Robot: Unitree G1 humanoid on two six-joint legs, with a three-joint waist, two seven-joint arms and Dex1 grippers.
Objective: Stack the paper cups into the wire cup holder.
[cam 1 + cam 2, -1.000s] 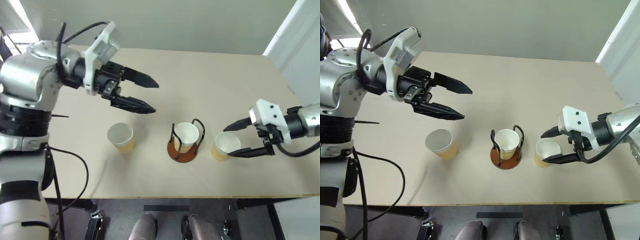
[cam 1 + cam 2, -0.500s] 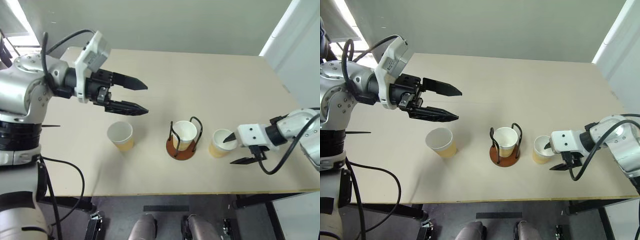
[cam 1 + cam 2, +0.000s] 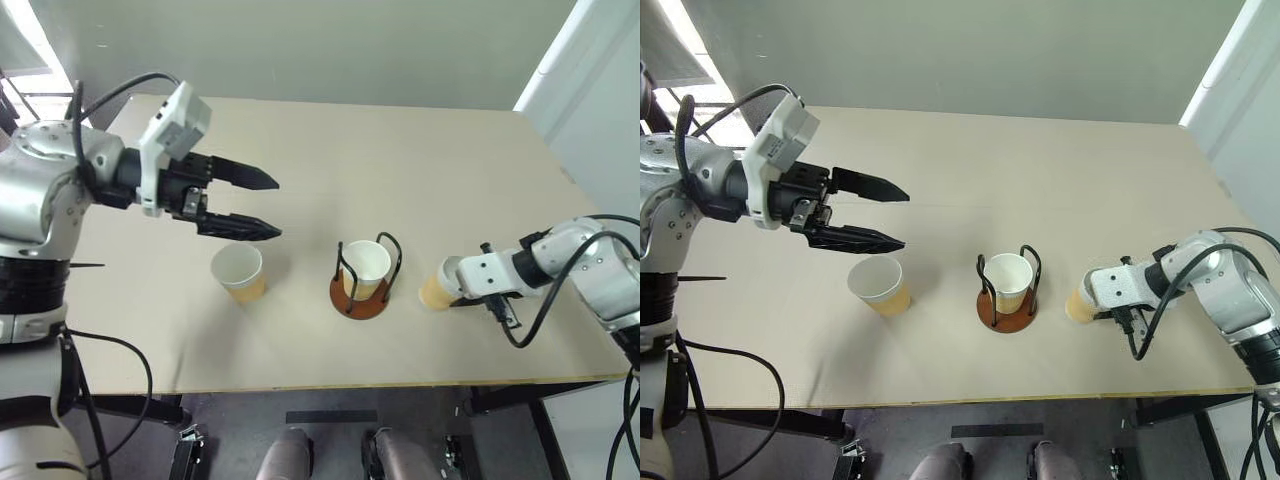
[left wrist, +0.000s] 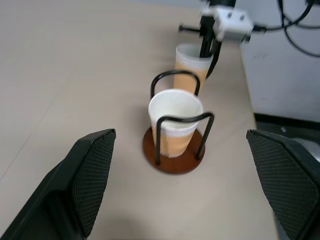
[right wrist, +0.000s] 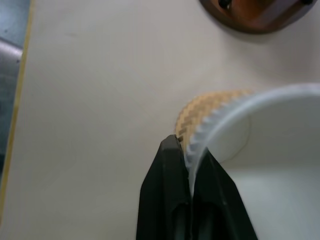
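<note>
- left eye view: the pale beige surface point(image 3: 400, 170) takes up most of what i see from here, running to a white wall panel on the robot's right.
- the left end effector point(image 3: 262, 205) hangs above the surface on the robot's left, its two black fingers spread wide and pointing across toward the middle, gripping nothing.
- the right end effector point(image 5: 190, 165) sits low at the robot's right, fingers pinched together on the rolled rim of the right-hand paper cup point(image 3: 437, 288), one finger inside the wall and one outside; that cup stands on the surface just right of the holder.
- the wire cup holder point(image 3: 360, 299) stands near the middle of the surface on its reddish-brown disc, black loops upright.
- one paper cup point(image 3: 368, 267) stands upright inside those loops, mouth up.
- the third paper cup point(image 3: 240, 273) stands alone on the surface to the holder's left, below the left end effector and apart from it.
</note>
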